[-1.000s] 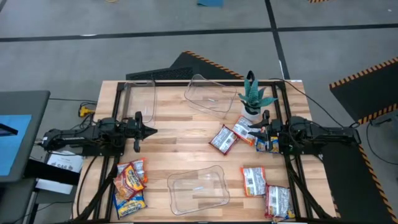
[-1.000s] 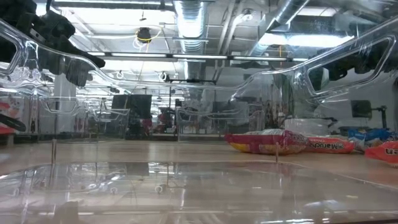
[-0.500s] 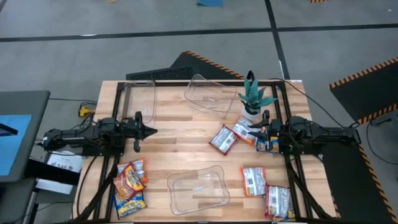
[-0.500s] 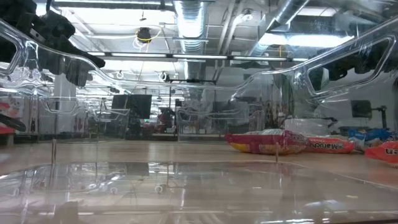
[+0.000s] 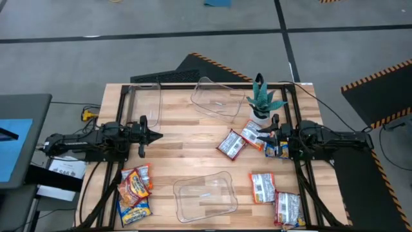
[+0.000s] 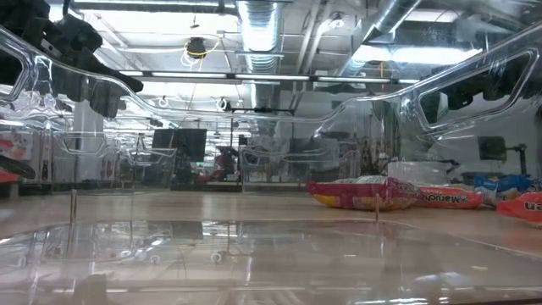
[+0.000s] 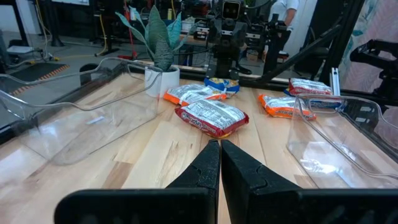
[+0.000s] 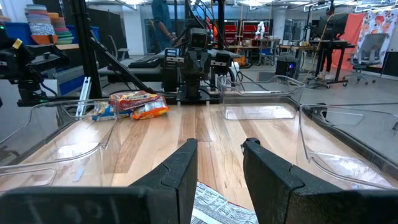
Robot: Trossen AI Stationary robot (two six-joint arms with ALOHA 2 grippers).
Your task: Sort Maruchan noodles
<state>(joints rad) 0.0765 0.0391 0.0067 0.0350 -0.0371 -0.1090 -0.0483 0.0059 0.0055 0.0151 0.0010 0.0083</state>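
My right claw [image 5: 267, 136] hangs part-open and empty at its edge of the counter [image 5: 187, 145], the jaws standing apart with wood showing between them, and a printed packet [image 8: 219, 207] lies just under and ahead of its tips. A blue-and-yellow packet [image 5: 278, 150] sits tucked beneath the wrist, two red ones [image 5: 239, 140] lie just ahead of it, and two more [image 5: 262, 187] lie off to its side, near the clear bin [image 5: 205, 197]. My worry is a shallow descent: these wrappers are flat and slick, so the tips could skid over the film, or pinch two overlapping packets at once and drop one short of a bin. The potted plant [image 5: 262, 102] stands close beside that claw, and a wide swing could tip it. My left claw [image 5: 157, 135] is fully closed on nothing, parked well across the counter, with an orange pile [image 5: 134, 192] off to its side.
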